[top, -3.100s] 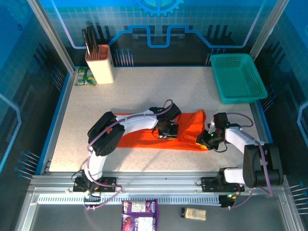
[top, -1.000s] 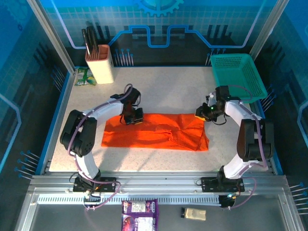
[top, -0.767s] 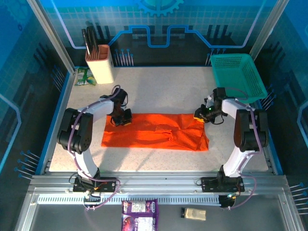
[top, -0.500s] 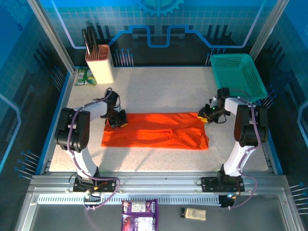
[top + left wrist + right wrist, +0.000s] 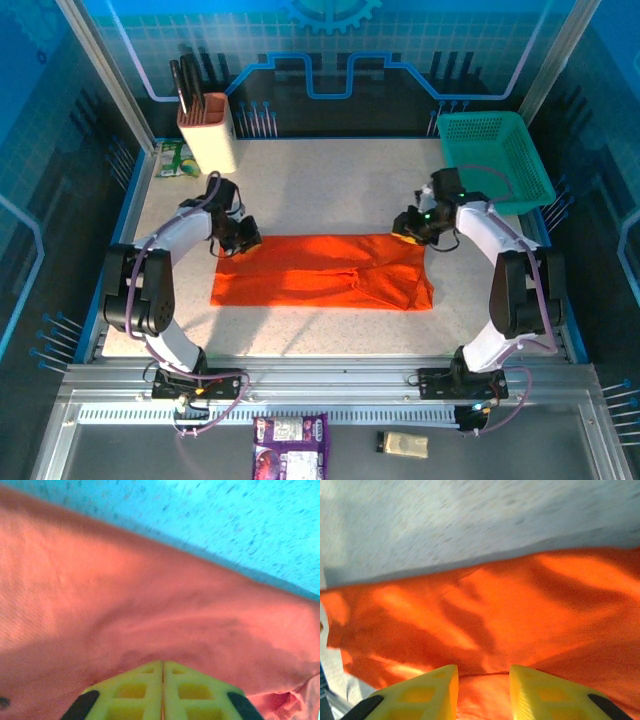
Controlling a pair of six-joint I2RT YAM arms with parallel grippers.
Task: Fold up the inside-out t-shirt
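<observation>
Left wrist view blurred; t-shirt (image 5: 150,610) cut by edges, fingers' (image 5: 135,692) tips visible before cloth.

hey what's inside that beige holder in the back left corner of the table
Dark handles stick up out of the beige holder, knives or similar tools by the look. Their lower parts are hidden by its walls.

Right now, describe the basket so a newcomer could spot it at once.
Start at the speckled table and go to its far right corner, beyond the right claw. The basket sits there: teal mesh, rectangular, open-topped, unlike the beige holder in the far left corner and the flat orange shirt.
</observation>
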